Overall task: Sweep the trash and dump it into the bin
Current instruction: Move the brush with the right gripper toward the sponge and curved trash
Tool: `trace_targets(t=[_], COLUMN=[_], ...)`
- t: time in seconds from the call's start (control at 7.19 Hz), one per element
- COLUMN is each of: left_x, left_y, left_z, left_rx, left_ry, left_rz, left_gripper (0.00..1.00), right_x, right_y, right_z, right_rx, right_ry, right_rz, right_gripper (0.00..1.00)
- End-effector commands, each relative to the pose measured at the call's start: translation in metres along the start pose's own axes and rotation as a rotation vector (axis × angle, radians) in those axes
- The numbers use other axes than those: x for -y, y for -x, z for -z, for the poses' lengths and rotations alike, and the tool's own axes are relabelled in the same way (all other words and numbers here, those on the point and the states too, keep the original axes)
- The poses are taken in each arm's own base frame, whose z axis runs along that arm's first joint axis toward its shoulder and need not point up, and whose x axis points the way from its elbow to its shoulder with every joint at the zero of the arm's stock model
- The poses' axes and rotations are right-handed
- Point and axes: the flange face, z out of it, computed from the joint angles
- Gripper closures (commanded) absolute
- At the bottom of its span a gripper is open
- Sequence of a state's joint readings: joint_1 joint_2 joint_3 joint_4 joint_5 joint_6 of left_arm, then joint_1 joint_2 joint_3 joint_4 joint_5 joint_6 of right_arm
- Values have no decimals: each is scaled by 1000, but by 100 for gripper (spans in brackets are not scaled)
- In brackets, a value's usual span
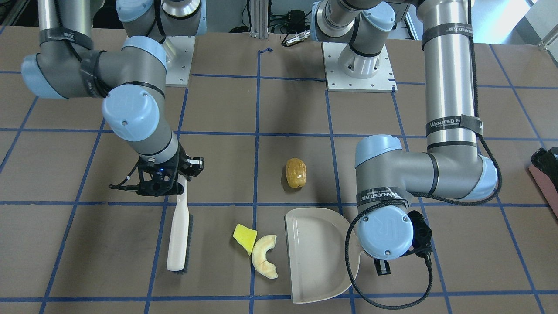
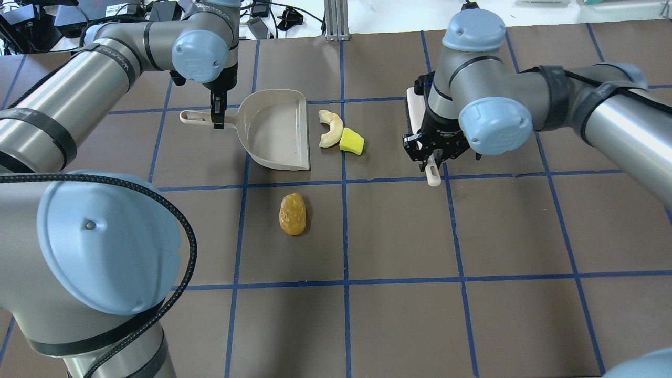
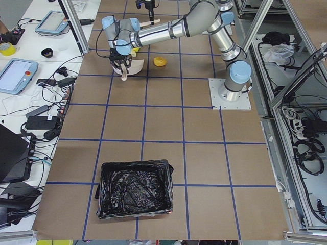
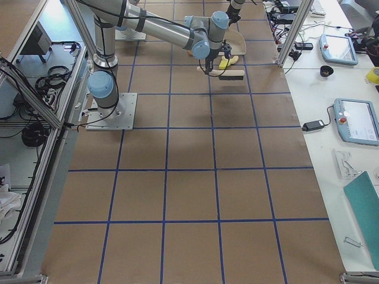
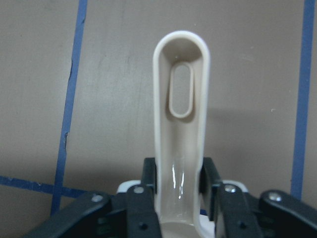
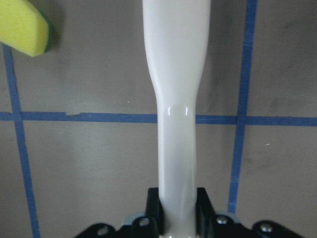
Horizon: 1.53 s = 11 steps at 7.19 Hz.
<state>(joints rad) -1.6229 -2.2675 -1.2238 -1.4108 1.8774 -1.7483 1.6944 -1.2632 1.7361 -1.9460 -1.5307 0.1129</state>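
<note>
From over the robot's shoulders, the dustpan [image 2: 273,131] lies on the brown surface [image 2: 399,236] with its straight open lip turned toward the cream crescent slice [image 2: 331,128], just beside that lip. The yellow wedge [image 2: 352,142] touches the slice on the side away from the dustpan. The potato-shaped lump [image 2: 293,213] sits apart from the dustpan, on the robot's side of it, with open surface all round. The left tool [image 2: 217,119] is clamped on the dustpan's handle. The right tool [image 2: 431,157] grips the brush [image 2: 413,110], which is beyond the wedge from the dustpan.

Facing the robot, a bare strip separates wedge and bristles, and the pan's inside shows plain beige.

From the left end, the bin [image 3: 134,163], with its crinkled black liner [image 3: 135,191], stands well apart from the dustpan, with several taped squares between them.

On the left wrist, fingers [image 5: 148,173] press both sides of the beige handle. On the right wrist, fingers [image 6: 152,203] close on the white handle.
</note>
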Motion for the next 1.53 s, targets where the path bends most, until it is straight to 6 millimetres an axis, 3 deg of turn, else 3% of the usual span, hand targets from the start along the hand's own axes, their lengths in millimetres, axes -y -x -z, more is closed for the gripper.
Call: trace_targets(t=[0.0,0.56,1.11,1.25,1.39], left_x=[-6,-33,-43,-43,-43], left_y=[2,11,15,15,15], left_z=[2,8,12,11,11], left_rx=[-8,-15,-23,-21,-23], left_ry=[-23,-10,-9,-10,-10], left_rz=[24,14,3,1,-13], left_gripper=[100,100,100,100,100], right_x=[4,1,-1,-8,-11], right_y=[65,141,227,243,246], right_z=[-19,-66,-72,-66,-61], right_rx=[-8,-3,104,105,106], right_ry=[-12,-10,-13,-16,-18], right_rz=[-57,-132,-101,-102,-99], right_gripper=[100,100,100,100,100])
